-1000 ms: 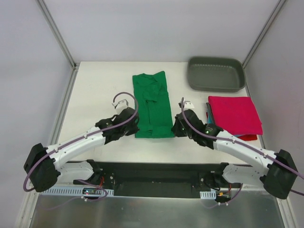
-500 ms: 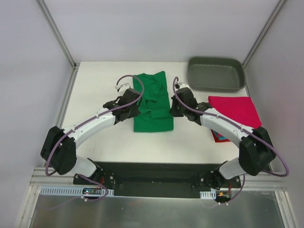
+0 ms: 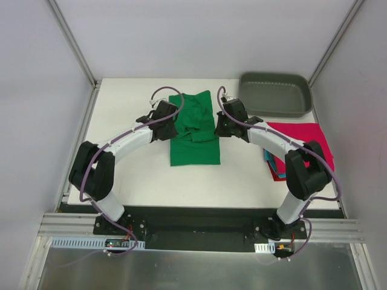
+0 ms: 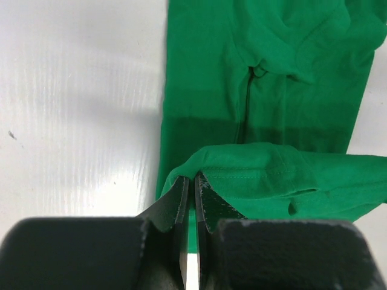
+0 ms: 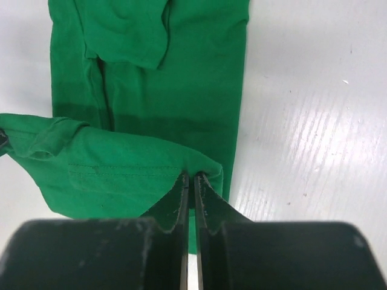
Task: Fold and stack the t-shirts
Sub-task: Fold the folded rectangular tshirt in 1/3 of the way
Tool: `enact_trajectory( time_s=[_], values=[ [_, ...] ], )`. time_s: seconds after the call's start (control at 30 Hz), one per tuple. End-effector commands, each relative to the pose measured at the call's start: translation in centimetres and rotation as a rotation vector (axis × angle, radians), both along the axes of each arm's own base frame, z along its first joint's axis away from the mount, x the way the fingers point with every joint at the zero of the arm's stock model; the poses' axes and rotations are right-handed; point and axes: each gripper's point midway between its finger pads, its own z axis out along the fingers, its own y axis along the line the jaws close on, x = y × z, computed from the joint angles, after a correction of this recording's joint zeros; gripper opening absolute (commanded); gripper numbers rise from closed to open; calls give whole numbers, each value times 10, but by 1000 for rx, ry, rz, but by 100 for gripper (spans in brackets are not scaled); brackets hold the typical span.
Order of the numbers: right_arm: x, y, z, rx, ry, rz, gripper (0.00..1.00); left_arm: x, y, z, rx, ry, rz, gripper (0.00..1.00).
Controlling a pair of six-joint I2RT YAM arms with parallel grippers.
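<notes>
Hem now carried farther up table (image 3: 121, 175) | left gripper (image 4: 192, 180), right gripper (image 5: 191, 180) clamped tight on green t-shirt (image 3: 193, 154) hem corners | fold midway; stacking onto crimson-pink pile (image 3: 317, 132) left.

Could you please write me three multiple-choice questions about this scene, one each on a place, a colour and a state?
1. Where does the grey tray stand on the table?
A. far right corner
B. near left corner
C. centre

2. What colour is the top folded shirt on the right?
A. black
B. crimson-pink
C. yellow

3. How are the left gripper and the right gripper?
A. both open
B. both shut on the green t-shirt
C. both shut on the tray

Answers:
1 A: the top view shows the tray at the far right corner.
2 B: crimson-pink cloth lies uppermost there.
3 B: each wrist view shows closed fingers pinching the green hem.
</notes>
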Motion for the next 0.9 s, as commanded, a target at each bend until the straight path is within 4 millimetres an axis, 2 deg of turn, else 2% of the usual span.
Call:
enact_trajectory(
  time_s=[0.0, 0.23, 0.37, 0.43, 0.47, 0.53, 0.6, 0.67, 0.7, 0.73, 0.83, 0.87],
  values=[
    [26, 8, 12, 37, -48, 26, 3, 20, -2, 2, -11, -6, -25, 0],
    [35, 8, -12, 36, 9, 13, 6, 21, -5, -18, -35, 62, -50, 0],
    [40, 9, -20, 38, 25, 14, 11, 22, -1, -21, -26, 65, -31, 10],
    [43, 10, -22, 42, 31, 15, 15, 23, 1, -20, -25, 63, -28, 21],
    [45, 11, -21, 52, 33, 23, 20, 24, 0, -19, -30, 61, -32, 34],
    [48, 10, -18, 53, 26, 21, 37, 23, -2, -13, -51, 58, -50, 58],
    [46, 7, -10, 51, 16, 22, 61, 17, -5, -1, -84, 40, -64, 75],
    [38, 7, 0, 65, 1, 47, 76, 8, -1, 11, -98, 16, -59, 92],
    [31, 7, 7, 76, -10, 64, 85, 0, 4, 9, -97, 19, -49, 99],
    [24, 10, 12, 83, -22, 86, 95, -9, 8, 17, -107, 2, -44, 99],
    [-3, 17, 20, 89, -37, 142, 96, -38, 22, 19, -133, -11, -13, 99],
    [-13, 20, 16, 86, -26, 166, 96, -46, 26, 20, -142, -20, -1, 99]
  ],
)
